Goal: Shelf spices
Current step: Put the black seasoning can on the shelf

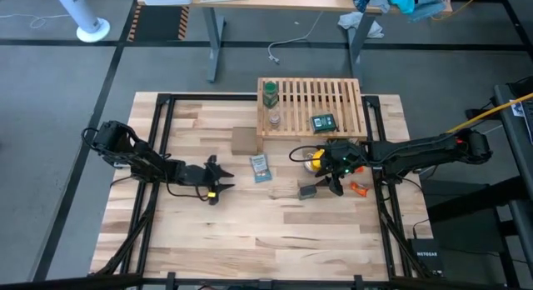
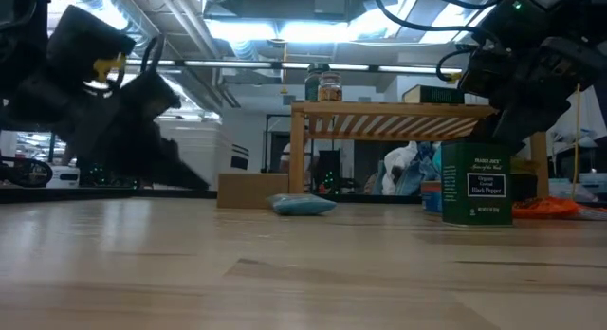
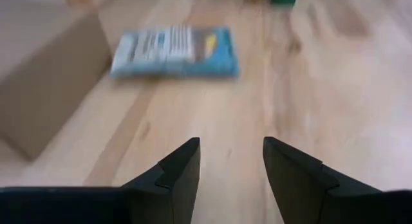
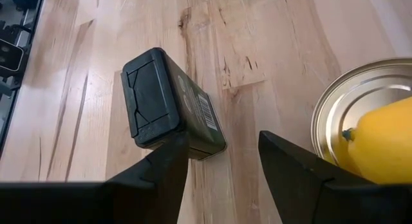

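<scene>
Black pepper tin (image 4: 170, 102) upright on table, toward right edge, in front of shelf (image 1: 310, 105); long axis vertical, dark lid up. Judged light, rigid, slick metal; pinch across narrow flat faces. Right gripper (image 4: 215, 169) open, empty, hovering just above tin. Left gripper (image 3: 230, 163) open, empty, near left-centre.

Dark green-labelled tin (image 4: 168, 108); yellow lemon (image 4: 381, 141); blue/white pkt (image 3: 174, 51).

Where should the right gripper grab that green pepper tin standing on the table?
Judging by its pose, come from above: the green pepper tin stands upright on the table, black lid up. Close the open right gripper across its two narrow sides, just below the lid, clear of the lemon.
</scene>
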